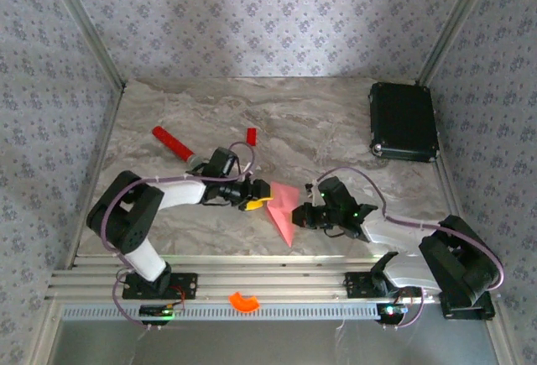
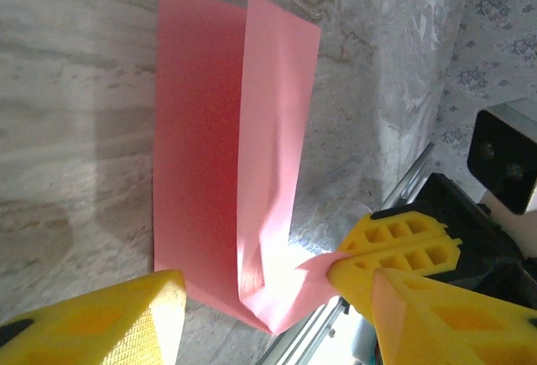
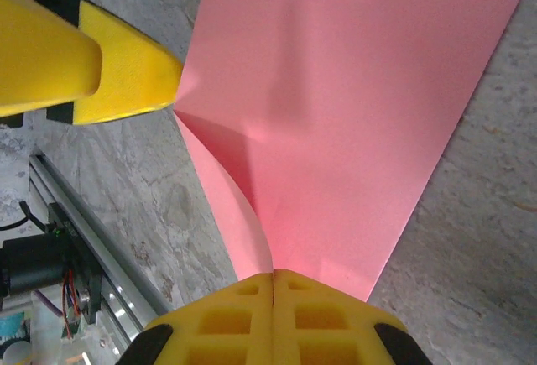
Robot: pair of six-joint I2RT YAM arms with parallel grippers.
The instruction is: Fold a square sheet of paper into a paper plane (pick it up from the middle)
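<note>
The square sheet of paper [image 1: 286, 212] is a creased salmon-pink shape near the table's front middle. In the left wrist view the paper [image 2: 201, 147] shows two long folded layers that rise off the marble. My right gripper [image 3: 273, 274] is shut on one end of the paper [image 3: 352, 113], its yellow fingertips pressed together. In the top view the right gripper [image 1: 296, 214] is at the paper's right edge. My left gripper [image 1: 259, 195] is open at the left edge. Its fingers [image 2: 109, 319] stand wide on either side of the paper's lower fold. One left finger [image 3: 126, 80] touches a paper corner.
A black case [image 1: 404, 120] lies at the back right. A red stick with a grey tip [image 1: 174, 144] and a small red block [image 1: 251, 136] lie behind the left arm. The aluminium rail [image 1: 277, 285] runs along the near edge, with an orange piece [image 1: 244, 301] on it.
</note>
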